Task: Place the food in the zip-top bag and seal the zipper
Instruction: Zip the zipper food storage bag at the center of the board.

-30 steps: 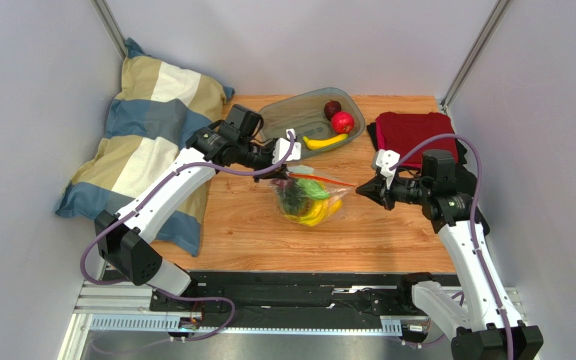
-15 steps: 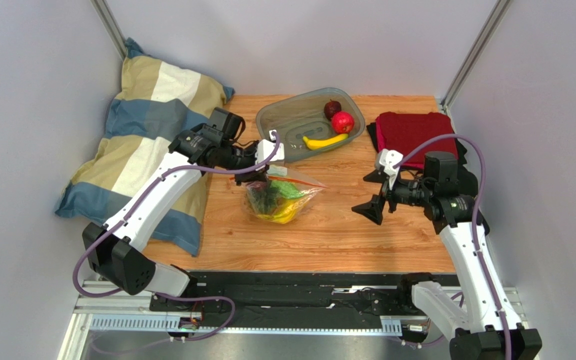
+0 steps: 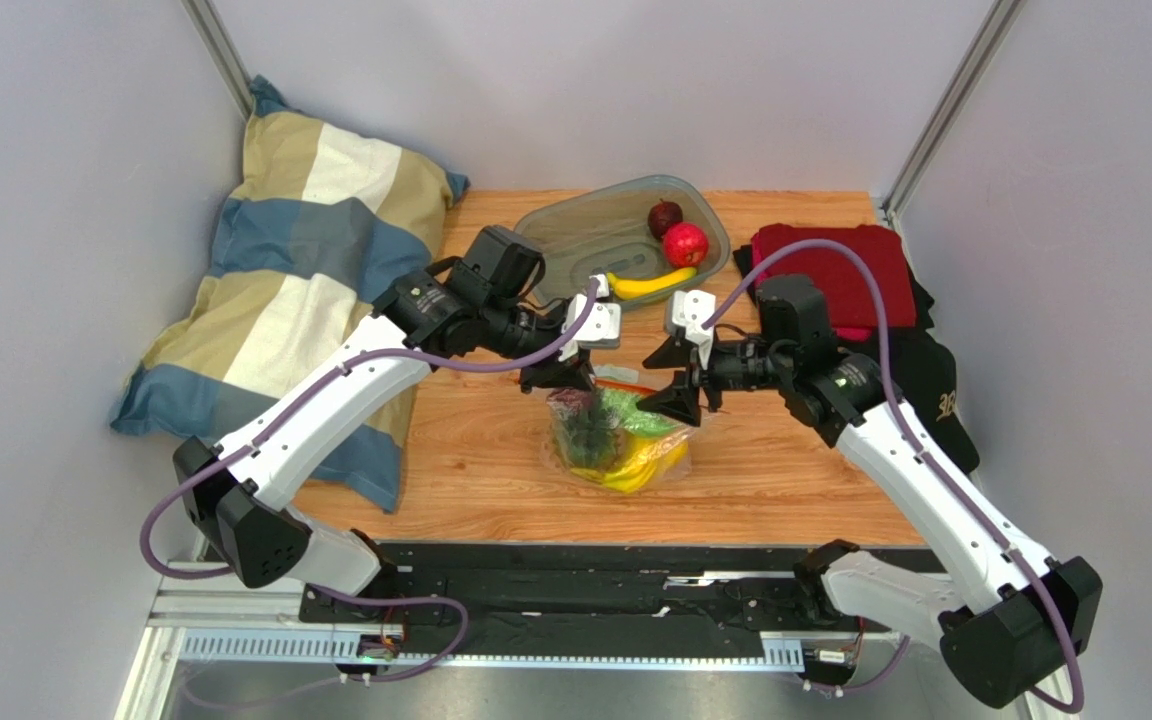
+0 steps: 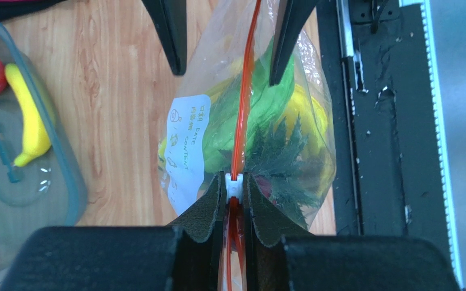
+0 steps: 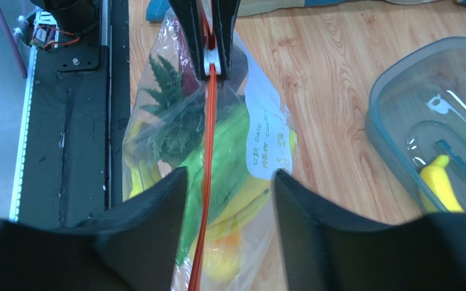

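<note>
The zip-top bag (image 3: 620,438) hangs from its top edge, holding a purple-red vegetable with green leaves, yellow bananas and other food. My left gripper (image 3: 564,375) is shut on the white slider (image 4: 234,185) at one end of the orange-red zipper (image 4: 245,91). My right gripper (image 3: 668,383) is open, its jaws on either side of the zipper (image 5: 206,163) toward the other end without touching it. The bag's white label (image 5: 269,142) faces the tray. A yellow banana (image 3: 650,282), a red fruit (image 3: 684,245) and a dark purple fruit (image 3: 665,216) lie in the tray.
The grey-green translucent tray (image 3: 567,233) stands at the back of the wooden table. A striped pillow (image 3: 297,285) lies at the left. A red cloth (image 3: 830,258) on a black cloth (image 3: 940,375) lies at the right. The black rail (image 3: 582,578) runs along the near edge.
My left gripper has carried the bag right and a little nearer. My right arm has swung left to the bag, its open jaws now on either side of the zipper.
</note>
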Robot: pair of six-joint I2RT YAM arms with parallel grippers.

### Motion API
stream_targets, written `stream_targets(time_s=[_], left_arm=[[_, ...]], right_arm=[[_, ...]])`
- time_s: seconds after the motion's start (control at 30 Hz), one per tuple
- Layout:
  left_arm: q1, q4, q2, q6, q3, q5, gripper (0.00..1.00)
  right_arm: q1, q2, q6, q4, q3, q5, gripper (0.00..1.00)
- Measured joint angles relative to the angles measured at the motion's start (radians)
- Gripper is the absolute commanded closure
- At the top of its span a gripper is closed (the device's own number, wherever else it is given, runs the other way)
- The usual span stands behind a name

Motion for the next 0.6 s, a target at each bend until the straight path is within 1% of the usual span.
stream_targets(time_s=[0.03,0.07,0.27,0.47,0.6], left_arm=[[-0.002,0.006,0.004,-0.016,0.0,0.002,1.0],[-0.003,0.011,0.008,-0.026,0.0,0.003,1.0],[-0.002,0.035,0.023,-0.08,-0.001,-0.002,1.0],[-0.005,0.037,0.023,-0.053,-0.033,-0.015,1.0],[0.016,0.037,0.021,-0.028,-0.061,0.0,1.0]], right_arm=[[0.011,0.007,0.002,0.005,0.0,0.006,0.87],[0.021,0.012,0.0,0.009,0.0,0.01,1.0],[0.067,0.016,-0.014,-0.003,-0.014,0.054,1.0],[0.073,-0.019,-0.076,-0.035,-0.039,0.104,1.0],[0.067,-0.047,-0.109,-0.065,-0.067,0.126,1.0]])
